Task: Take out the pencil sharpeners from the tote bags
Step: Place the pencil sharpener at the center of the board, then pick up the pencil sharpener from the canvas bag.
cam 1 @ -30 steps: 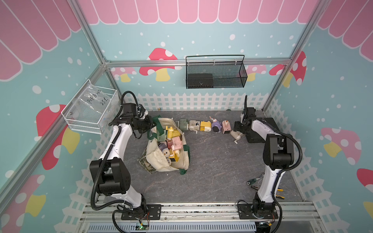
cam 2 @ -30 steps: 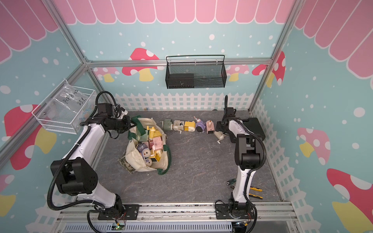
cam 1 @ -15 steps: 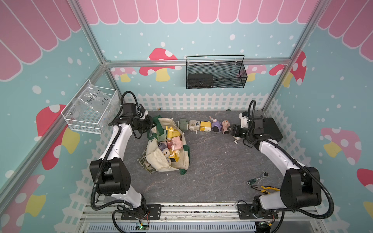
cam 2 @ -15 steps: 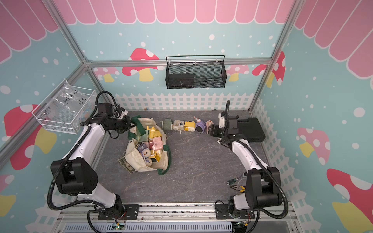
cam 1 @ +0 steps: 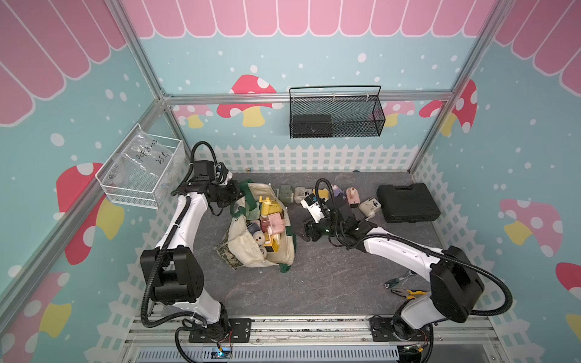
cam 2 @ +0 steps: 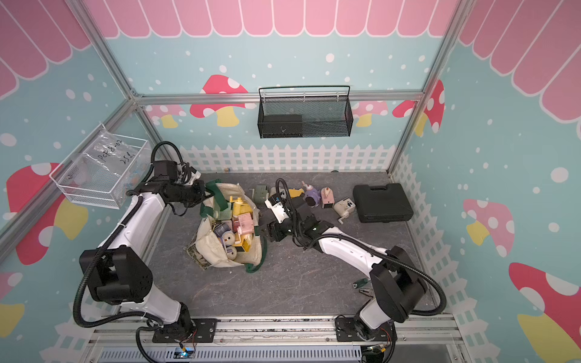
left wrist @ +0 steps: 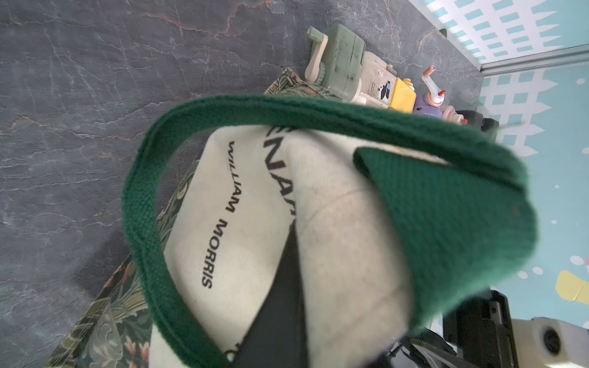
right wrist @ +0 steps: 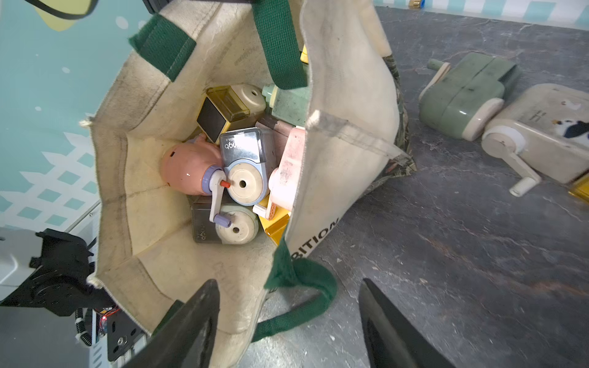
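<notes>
Pencil sharpeners (cam 1: 272, 223) are heaped inside the tote bag (cam 1: 248, 251), which slumps open near the middle of the grey tabletop (cam 1: 330, 276), nearer the left arm. Seen from the right wrist, the pile sits deep in the cream canvas. It includes a round pink sharpener (right wrist: 188, 169) with a lilac crank and a blue-grey sharpener (right wrist: 245, 159) with a cream face touching it. A darker grey one lies just below, along with a yellow sharpener (right wrist: 223, 111) with a clear amber drawer, and pale green and pale pink ones are pressed against the canvas wall. A row of sharpeners (cam 1: 301, 195) lies outside the bag along the back of the tabletop: green, cream, yellow, purple, pink and cream. The row ends near the closed black case (cam 1: 407, 202).

The left end effector (cam 1: 235, 195) is clamped tight on the bag's back rim beside a dark green handle (left wrist: 143, 197), holding that side of the mouth up. The right end effector (right wrist: 287, 321) hangs at the mouth with its jaws spread wide and nothing between them, one jaw over the bag's near edge, the other over bare tabletop.

On the back wall a black mesh basket (cam 1: 355, 121) holds a flat dark object (cam 1: 309, 121). On the left wall a white wire basket (cam 1: 135, 196) holds a clear plastic bag (cam 1: 144, 154) with handwriting
</notes>
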Action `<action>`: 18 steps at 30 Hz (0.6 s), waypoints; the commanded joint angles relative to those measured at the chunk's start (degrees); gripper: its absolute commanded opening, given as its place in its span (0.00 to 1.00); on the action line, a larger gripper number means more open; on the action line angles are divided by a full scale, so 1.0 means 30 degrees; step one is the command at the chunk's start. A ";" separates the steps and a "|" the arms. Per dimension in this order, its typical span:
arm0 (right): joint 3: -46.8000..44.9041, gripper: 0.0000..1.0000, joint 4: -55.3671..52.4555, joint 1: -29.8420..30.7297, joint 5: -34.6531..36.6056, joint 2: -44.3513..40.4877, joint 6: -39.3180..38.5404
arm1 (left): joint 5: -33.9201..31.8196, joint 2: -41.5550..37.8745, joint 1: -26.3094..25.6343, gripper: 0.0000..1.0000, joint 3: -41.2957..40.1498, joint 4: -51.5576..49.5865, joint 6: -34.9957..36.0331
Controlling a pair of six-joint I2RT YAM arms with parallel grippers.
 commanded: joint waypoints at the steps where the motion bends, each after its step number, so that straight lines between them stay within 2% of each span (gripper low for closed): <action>1: 0.1621 0.71 -0.0677 0.0269 0.0560 0.1556 -0.0658 | 0.0705 -0.0660 -0.0315 0.00 0.0280 0.0989 0.0378; 4: 0.3012 0.69 -0.1700 0.0714 0.1071 0.3004 -0.0999 | 0.0529 -0.0715 -0.0352 0.00 0.0281 0.0967 0.0472; 6: 0.3662 0.63 -0.2481 0.0885 0.1475 0.3830 -0.1057 | 0.0411 -0.0704 -0.0377 0.00 0.0283 0.0967 0.0481; 10: 0.3378 0.25 -0.2284 0.1035 0.0382 0.4164 -0.1131 | 0.0213 -0.0607 -0.0394 0.00 0.0318 0.0954 0.0540; 13: 0.2287 0.06 -0.1350 0.1304 -0.0365 0.3520 -0.1324 | -0.0034 -0.0569 -0.0425 0.00 0.0538 0.0824 0.0571; 15: 0.1521 0.00 -0.0703 0.1527 -0.0712 0.2965 -0.1551 | -0.0469 -0.0854 -0.0540 0.00 0.0720 0.0765 0.0714; 18: 0.0399 0.00 0.0646 0.1935 -0.1479 0.2326 -0.1208 | -0.1250 -0.1597 -0.0770 0.00 0.2053 -0.0055 0.1186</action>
